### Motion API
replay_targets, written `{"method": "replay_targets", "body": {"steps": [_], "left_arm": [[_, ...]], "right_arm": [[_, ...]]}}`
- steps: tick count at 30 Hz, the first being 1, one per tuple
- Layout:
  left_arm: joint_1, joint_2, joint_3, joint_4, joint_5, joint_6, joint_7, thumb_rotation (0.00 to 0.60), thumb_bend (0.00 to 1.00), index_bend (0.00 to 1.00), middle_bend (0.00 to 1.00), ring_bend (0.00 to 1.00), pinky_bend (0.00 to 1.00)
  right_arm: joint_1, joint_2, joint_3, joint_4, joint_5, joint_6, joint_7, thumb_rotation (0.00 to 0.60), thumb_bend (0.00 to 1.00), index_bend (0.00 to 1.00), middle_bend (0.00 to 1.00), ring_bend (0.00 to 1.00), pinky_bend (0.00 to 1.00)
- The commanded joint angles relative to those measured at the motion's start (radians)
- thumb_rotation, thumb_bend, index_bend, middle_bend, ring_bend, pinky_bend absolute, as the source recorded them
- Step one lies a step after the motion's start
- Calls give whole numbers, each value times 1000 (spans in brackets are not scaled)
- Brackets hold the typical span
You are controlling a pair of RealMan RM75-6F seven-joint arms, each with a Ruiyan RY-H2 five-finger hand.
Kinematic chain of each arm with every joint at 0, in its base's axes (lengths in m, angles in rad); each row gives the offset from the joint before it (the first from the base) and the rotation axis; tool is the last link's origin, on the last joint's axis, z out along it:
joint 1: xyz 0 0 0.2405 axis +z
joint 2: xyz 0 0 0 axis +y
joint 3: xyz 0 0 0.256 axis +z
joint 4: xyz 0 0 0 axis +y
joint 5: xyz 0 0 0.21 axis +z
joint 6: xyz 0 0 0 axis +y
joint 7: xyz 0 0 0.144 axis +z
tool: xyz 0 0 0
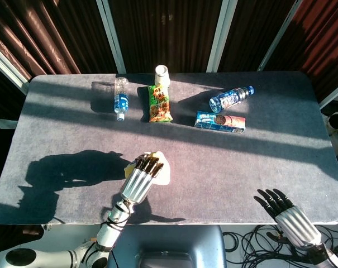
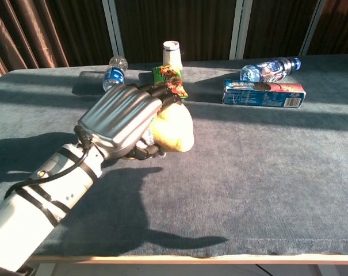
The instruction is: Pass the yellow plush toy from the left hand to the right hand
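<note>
My left hand (image 1: 139, 180) (image 2: 125, 121) grips the yellow plush toy (image 1: 160, 168) (image 2: 172, 129), a pale yellow rounded lump, and holds it above the grey table near the front middle. Its fingers curl over the top of the toy and hide the toy's left part. My right hand (image 1: 285, 211) shows only in the head view, off the table's front right edge, with its dark fingers spread and nothing in them. The two hands are far apart.
Along the back of the table (image 1: 258, 156) lie a clear water bottle (image 1: 120, 98) (image 2: 111, 77), a green snack bag (image 1: 160, 104) (image 2: 168, 82), a white cup (image 1: 162, 75) (image 2: 172, 54), a blue-capped bottle (image 1: 230, 99) (image 2: 268, 69) and a blue biscuit box (image 1: 220, 121) (image 2: 263, 94).
</note>
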Motion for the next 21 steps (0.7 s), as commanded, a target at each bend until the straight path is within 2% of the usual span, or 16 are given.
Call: {"method": "replay_targets", "body": {"steps": [1,9,15,18,20,21], "left_arm": [[-82,-90,-43,79,38,-48,-44,600,422,466,746,821,1000],[-131,-161,-70,64,24,-96,-66,600,422,444,719,801,1000],[-144,-214,-58,116,42,-88,-49,600,410,386,622,712,998],[-133,-235,-49,126,28,-94,-46,600,365,280,489,602,916],[-121,-244,-41,122,13,-102,-44,600,334,119,335,468,741],[-118,-246,-38,119,7,-109,-41,600,328,71,272,412,666]], "right_arm": [[3,6,-3,4,-7,6,14,600,82,0,0,0,69],[10,14,-5,11,-12,11,43,600,83,0,0,0,70],[13,16,-9,13,-17,8,46,600,82,0,0,0,70],[13,15,-8,13,-14,6,43,600,83,0,0,0,70],[14,15,-8,12,-14,6,43,600,83,0,0,0,69],[13,15,-7,12,-13,7,43,600,83,0,0,0,69]]}}
